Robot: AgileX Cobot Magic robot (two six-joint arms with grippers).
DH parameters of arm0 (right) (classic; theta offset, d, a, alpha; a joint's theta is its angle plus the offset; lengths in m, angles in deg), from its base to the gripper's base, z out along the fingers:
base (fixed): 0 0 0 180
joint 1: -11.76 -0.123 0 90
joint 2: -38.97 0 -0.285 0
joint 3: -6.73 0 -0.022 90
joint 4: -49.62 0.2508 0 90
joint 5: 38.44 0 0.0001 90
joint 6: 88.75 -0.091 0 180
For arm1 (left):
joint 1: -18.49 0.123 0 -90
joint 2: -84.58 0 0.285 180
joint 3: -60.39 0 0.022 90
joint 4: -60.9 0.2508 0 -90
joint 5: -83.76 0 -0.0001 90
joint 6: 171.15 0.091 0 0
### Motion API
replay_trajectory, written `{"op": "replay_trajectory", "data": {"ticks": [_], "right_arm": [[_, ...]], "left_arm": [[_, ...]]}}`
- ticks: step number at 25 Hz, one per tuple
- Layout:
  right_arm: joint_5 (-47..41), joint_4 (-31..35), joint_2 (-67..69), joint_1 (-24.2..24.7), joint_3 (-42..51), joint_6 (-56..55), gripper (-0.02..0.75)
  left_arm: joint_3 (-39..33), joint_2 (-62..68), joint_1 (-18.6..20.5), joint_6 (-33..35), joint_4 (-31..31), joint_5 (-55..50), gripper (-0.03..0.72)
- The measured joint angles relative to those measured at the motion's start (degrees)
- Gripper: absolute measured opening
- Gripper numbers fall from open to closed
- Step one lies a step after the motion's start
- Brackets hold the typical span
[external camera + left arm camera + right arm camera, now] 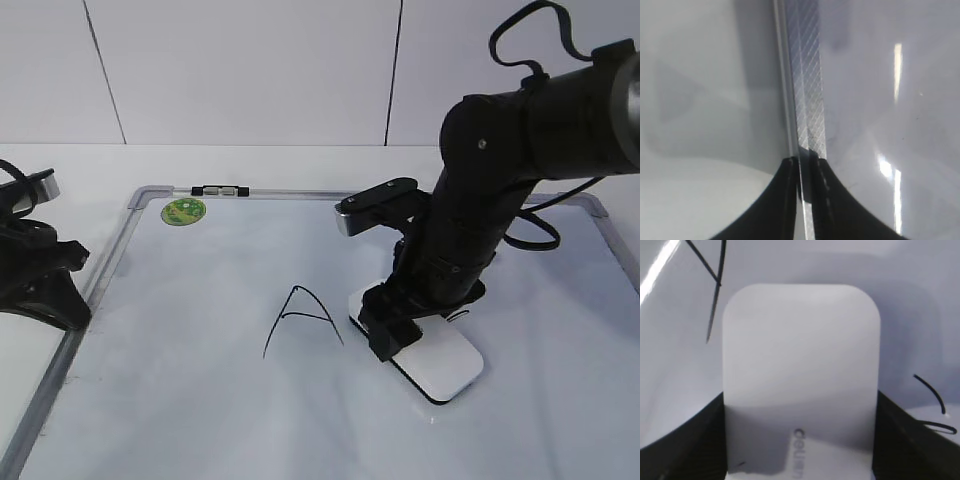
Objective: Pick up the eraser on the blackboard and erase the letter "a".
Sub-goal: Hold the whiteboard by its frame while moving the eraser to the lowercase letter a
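The eraser point(441, 361) point(800, 365), a flat white rounded block, lies on the blackboard point(200, 400) right of centre. My right gripper point(398, 332) point(800, 440) comes down on it, with a black finger pressed against each long side. Only a few thin strokes of the letter "a" point(458, 316) point(936, 407) show, just right of the eraser; the arm hides the rest. At the board's left frame, my left gripper point(72, 312) point(802, 167) is shut, its tips over the silver frame strip point(807, 100).
An angular capital "A" point(300, 318) point(715, 275) is drawn left of the eraser. A round green sticker point(183, 211) and a small black-and-white clip point(222, 190) sit at the board's far left corner. The white table point(700, 200) lies outside the frame.
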Motion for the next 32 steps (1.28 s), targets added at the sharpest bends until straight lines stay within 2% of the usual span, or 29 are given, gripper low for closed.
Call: {"op": "replay_trajectory", "data": {"ticks": [5, 14, 16, 21, 27, 32], "right_arm": [[0.6, -7.7, 0.1, -0.9, 0.0, -9.9, 0.563], [3.4, -28.3, 0.7, -0.7, -0.1, -26.6, 0.563], [3.7, -31.1, 0.9, -0.4, -0.1, -29.8, 0.563], [4.5, -31.0, 1.0, 0.6, -0.1, -31.1, 0.563], [4.9, -21.1, 1.0, -0.2, -0.1, -23.4, 0.563], [5.1, -19.2, 1.0, -3.2, -0.1, -22.4, 0.563]], "left_arm": [[0.0, 0.0, 0.0, 0.0, -0.2, 0.0, 0.046], [0.0, 0.0, 0.0, 0.0, -0.5, 0.0, 0.046], [0.0, 0.0, 0.0, 0.0, -0.5, 0.0, 0.046], [0.0, 0.0, 0.0, 0.0, -0.5, 0.0, 0.046], [0.0, 0.0, 0.0, 0.0, -0.5, 0.0, 0.046], [0.0, 0.0, 0.0, 0.0, -0.5, 0.0, 0.046]]}}
